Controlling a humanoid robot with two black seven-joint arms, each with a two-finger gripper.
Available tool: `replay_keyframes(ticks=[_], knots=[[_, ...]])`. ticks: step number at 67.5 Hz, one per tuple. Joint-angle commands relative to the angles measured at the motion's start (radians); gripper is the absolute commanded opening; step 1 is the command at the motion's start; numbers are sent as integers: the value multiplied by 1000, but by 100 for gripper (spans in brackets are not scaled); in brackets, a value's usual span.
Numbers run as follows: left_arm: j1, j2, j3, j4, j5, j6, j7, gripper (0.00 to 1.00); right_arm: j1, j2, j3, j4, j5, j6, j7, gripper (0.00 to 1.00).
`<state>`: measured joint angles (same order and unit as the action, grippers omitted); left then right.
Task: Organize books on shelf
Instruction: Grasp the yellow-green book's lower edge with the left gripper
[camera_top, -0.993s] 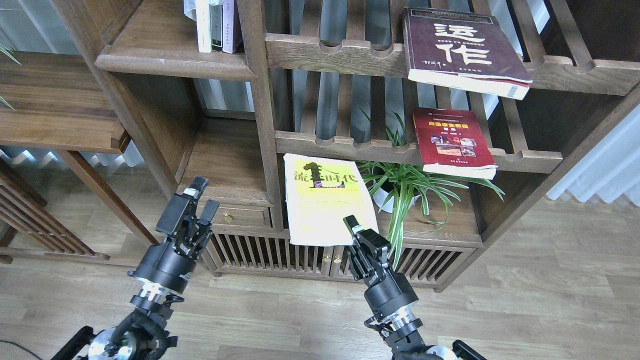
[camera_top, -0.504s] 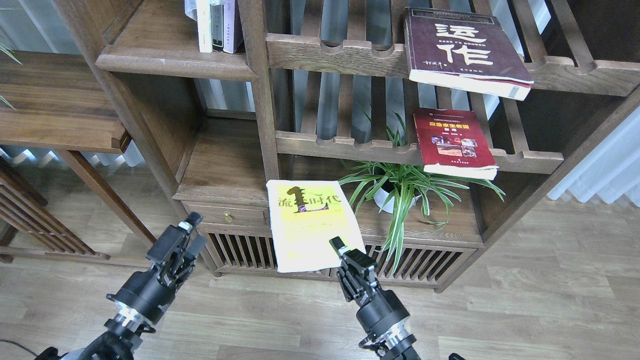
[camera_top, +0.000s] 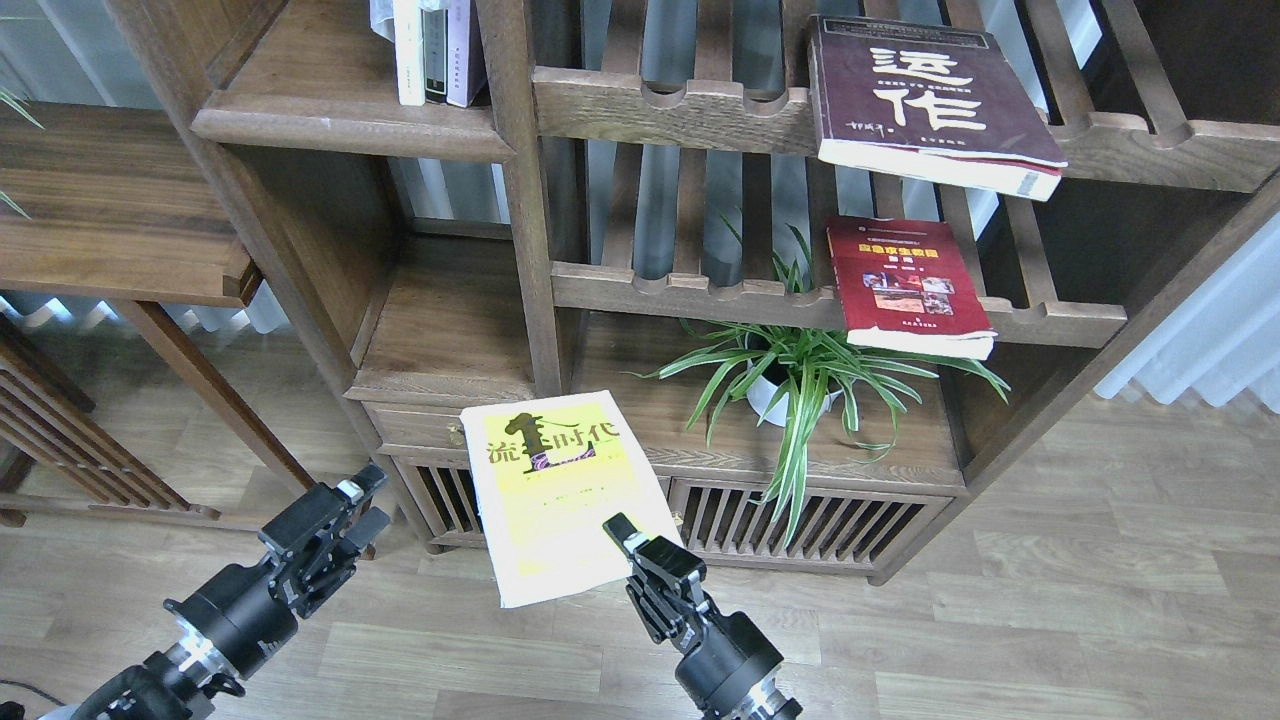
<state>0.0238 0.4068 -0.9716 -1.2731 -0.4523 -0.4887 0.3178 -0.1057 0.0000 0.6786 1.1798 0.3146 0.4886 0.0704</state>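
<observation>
My right gripper is shut on the lower right corner of the yellow-green book and holds it flat in the air, in front of the low cabinet's drawer. The red book lies on the middle slatted rack at the right. The thick maroon book lies on the upper slatted rack above it. The solid dark-brown shelf is at the upper left, with thin upright books at its right end. My left gripper is open and empty, low at the left, apart from the yellow-green book.
Thin upright white, dark and lilac-spined books stand on the upper left shelf. A lower solid board sits above a drawer. A potted spider plant stands on the cabinet top. A side table is at the left.
My right gripper has carried the yellow-green book down and to the left, off the cabinet top. My left arm has dropped lower and drawn back to the left.
</observation>
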Motion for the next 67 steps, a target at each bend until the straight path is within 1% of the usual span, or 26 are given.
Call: replay_keyframes(ticks=[1, 11, 25, 34, 42, 53, 67], knots=[[-21, -9, 19, 3, -3, 0, 0, 84, 0, 0, -34, 0, 0, 0, 0, 7], [-53, -13, 44, 18, -5, 0, 1, 84, 0, 0, -37, 0, -2, 0, 0, 7], [-74, -13, 116, 35, -5, 0, 1, 84, 0, 0, -37, 1, 0, 0, 0, 7], [-82, -36, 128, 50, -3, 0, 1, 83, 0, 0, -40, 6, 0, 0, 0, 7], [-82, -36, 131, 50, -3, 0, 1, 82, 0, 0, -41, 6, 0, 0, 0, 7], [-99, -39, 133, 52, 3, 0, 1, 82, 0, 0, -40, 6, 0, 0, 0, 7], [-140, -106, 192, 77, 14, 0, 1, 82, 0, 0, -39, 6, 0, 0, 0, 7]])
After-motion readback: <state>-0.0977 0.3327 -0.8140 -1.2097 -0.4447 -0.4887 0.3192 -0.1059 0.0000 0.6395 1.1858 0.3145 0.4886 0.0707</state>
